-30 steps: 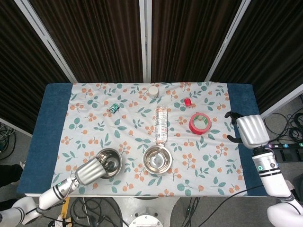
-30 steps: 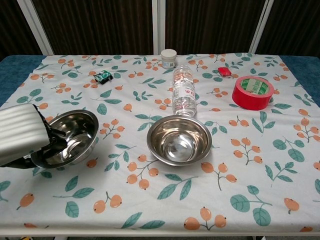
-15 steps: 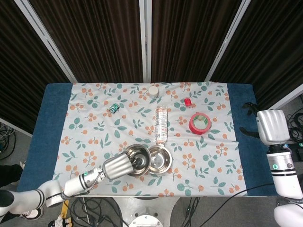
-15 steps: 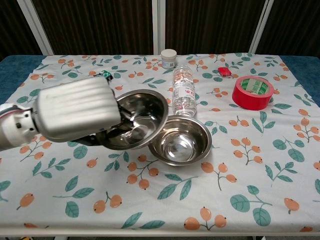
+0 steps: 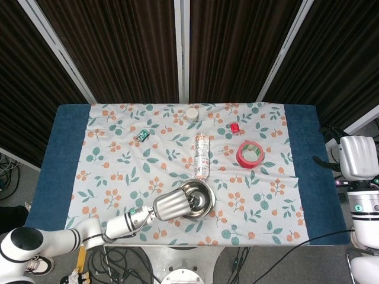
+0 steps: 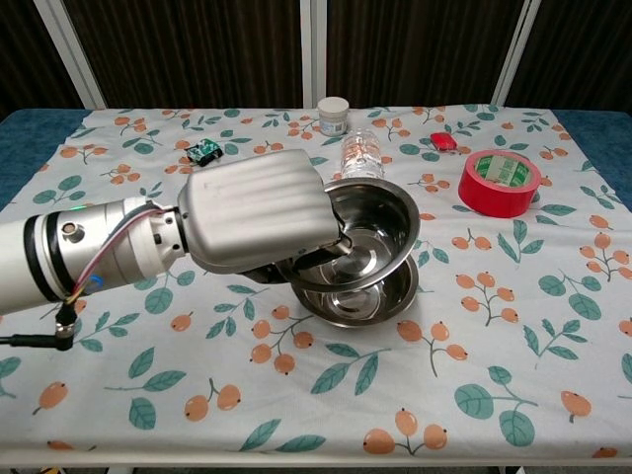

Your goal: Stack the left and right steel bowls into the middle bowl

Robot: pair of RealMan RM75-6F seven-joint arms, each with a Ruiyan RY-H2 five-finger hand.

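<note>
Your left hand (image 6: 255,212) grips the steel bowl (image 6: 360,232) by its left rim, holding it tilted directly over the middle bowl (image 6: 365,301), almost nested. Level it and lower straight down. Your right hand (image 5: 358,157) hangs far right, holding nothing.

The tablecloth (image 6: 513,326) is white, printed with teal leaves and orange berries; beside it the table's side strips (image 5: 59,171) are dark blue. On the cloth, both steel bowls (image 6: 370,232) shine mirror-silver, and the left hand (image 6: 259,219) on them is ribbed silver-grey (wrist white with a black band). Toward the cloth's far side: a red tape roll (image 6: 499,183), a small red object (image 6: 443,141), a white-lidded jar (image 6: 334,114), a clear bottle (image 6: 361,158) and a small green-and-black item (image 6: 204,150).
</note>
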